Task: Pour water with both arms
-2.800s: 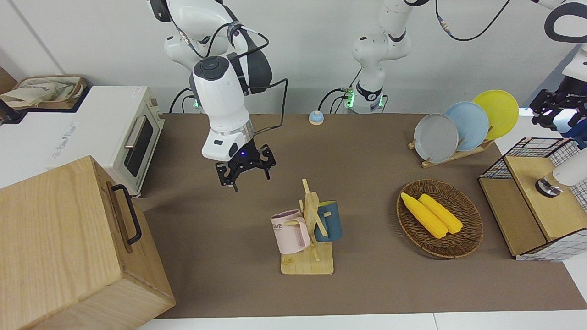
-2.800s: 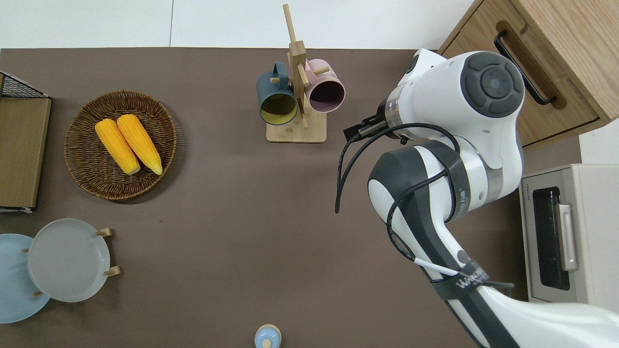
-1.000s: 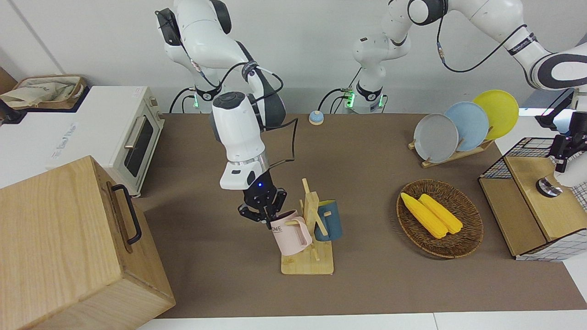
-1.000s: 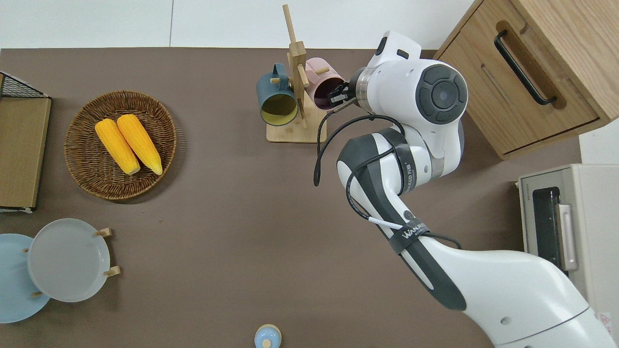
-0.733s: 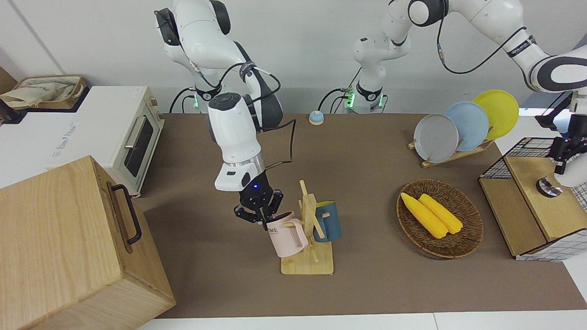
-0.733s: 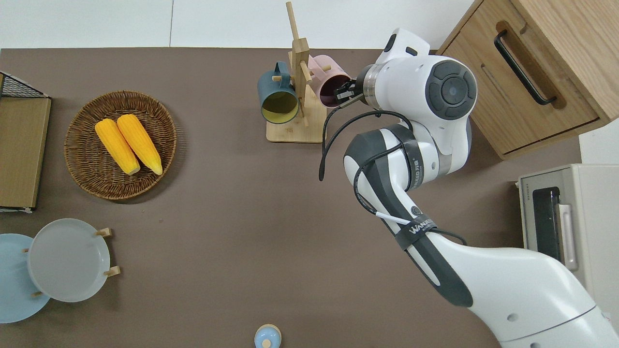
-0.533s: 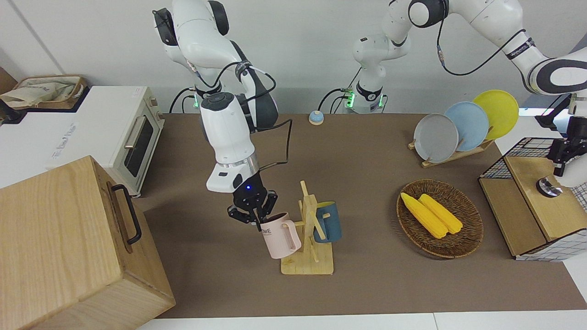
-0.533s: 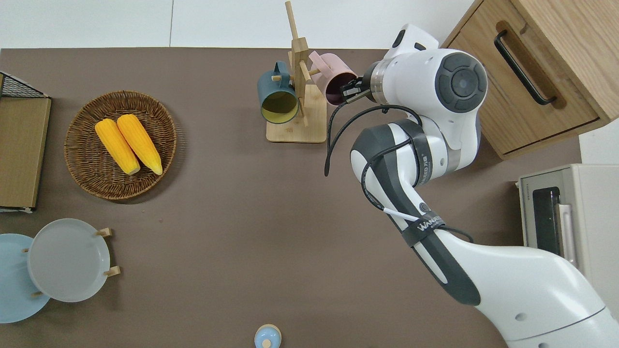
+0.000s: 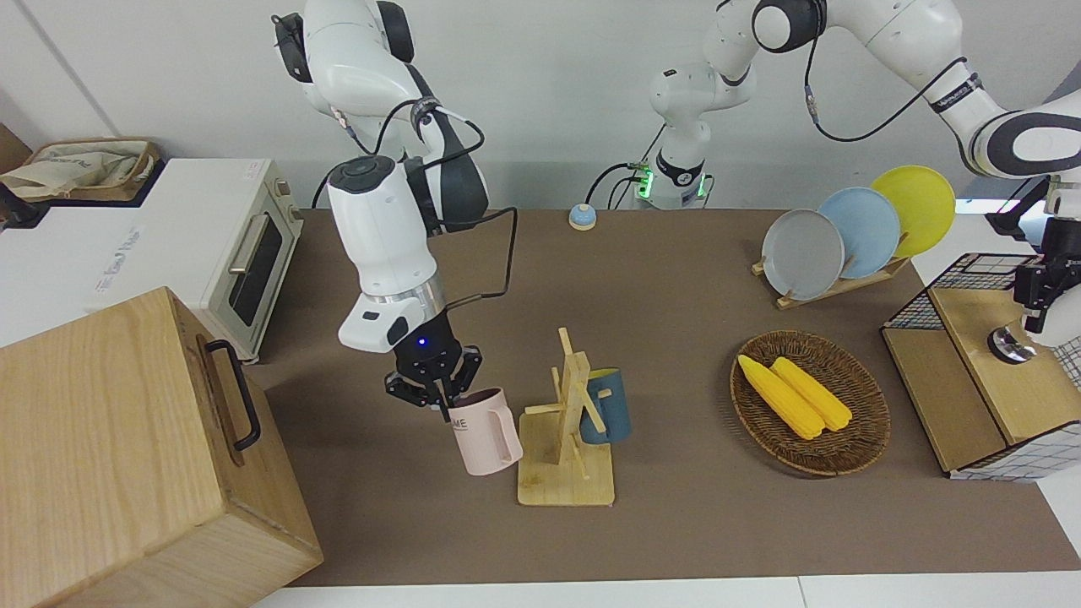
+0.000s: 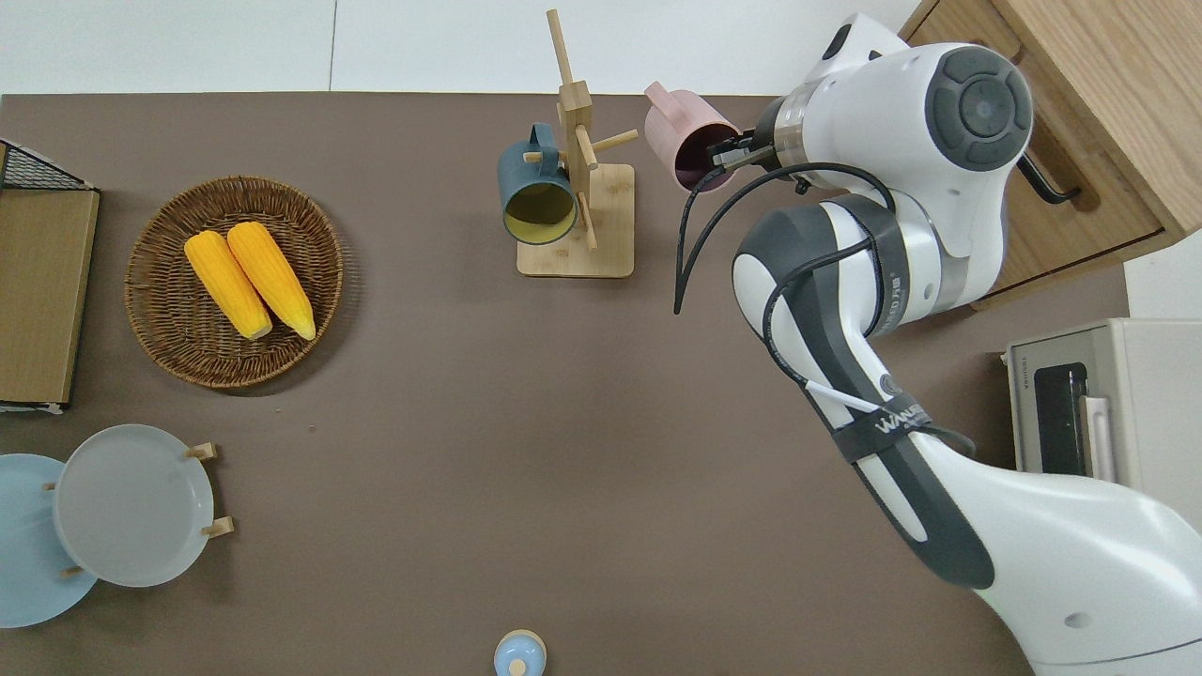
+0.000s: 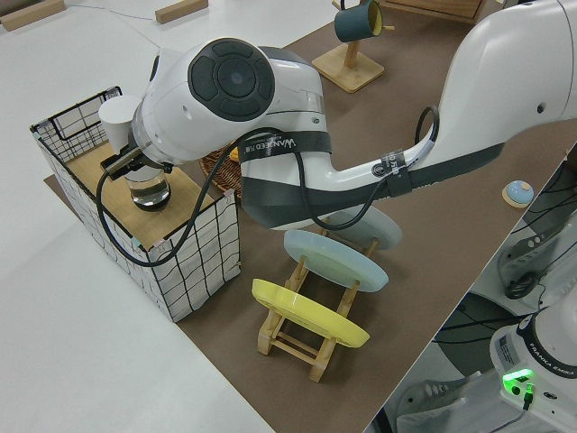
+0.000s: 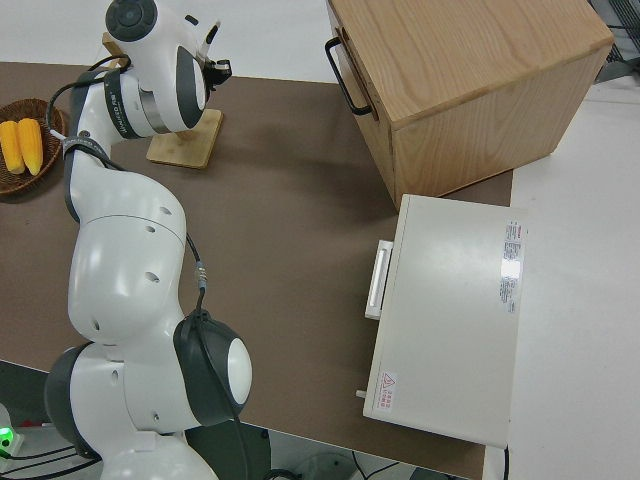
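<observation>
your right gripper (image 9: 441,395) is clamped on the rim of the pink mug (image 9: 483,431), which hangs tilted in the air, clear of the wooden mug rack (image 9: 567,422) and over the table (image 10: 451,394) beside the rack's base. the blue mug (image 9: 606,407) hangs on the rack. your left gripper (image 9: 1037,287) is over the glass (image 11: 149,190) in the wire basket (image 11: 194,271); you cannot tell how its fingers stand

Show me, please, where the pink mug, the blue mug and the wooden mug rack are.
pink mug (image 9: 486,439), front view, its side wall.
blue mug (image 10: 535,202), overhead view, its open mouth.
wooden mug rack (image 9: 564,481), front view, its base board.
</observation>
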Robot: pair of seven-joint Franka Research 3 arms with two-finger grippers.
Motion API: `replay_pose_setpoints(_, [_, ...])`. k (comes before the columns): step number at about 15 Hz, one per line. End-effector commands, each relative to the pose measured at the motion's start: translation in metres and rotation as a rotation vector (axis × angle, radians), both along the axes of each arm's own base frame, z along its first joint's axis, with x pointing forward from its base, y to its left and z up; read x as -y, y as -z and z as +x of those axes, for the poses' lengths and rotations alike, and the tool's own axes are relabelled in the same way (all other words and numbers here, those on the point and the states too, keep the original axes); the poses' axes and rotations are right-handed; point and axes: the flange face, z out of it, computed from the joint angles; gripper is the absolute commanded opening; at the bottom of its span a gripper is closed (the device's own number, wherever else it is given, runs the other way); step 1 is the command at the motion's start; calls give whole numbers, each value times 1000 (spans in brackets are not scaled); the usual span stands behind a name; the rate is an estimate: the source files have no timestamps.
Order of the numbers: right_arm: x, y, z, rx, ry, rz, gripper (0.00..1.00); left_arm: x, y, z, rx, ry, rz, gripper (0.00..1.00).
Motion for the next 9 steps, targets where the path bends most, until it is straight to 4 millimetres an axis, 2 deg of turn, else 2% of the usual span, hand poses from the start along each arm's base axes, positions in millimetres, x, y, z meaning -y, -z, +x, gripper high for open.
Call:
replay_pose_setpoints(1, [25,-23,-6,-40,21,-7,0,-3,2,0,20,-8,6,0])
replay_pose_setpoints(5, [58,-14,-12,-163,61,-53,0,0,-11,1,31,-25,-9,0])
replay_pose_setpoints(9, [52,-26,-43,-305,34,-140,0,2,-32,-2,33,-78,-40,0])
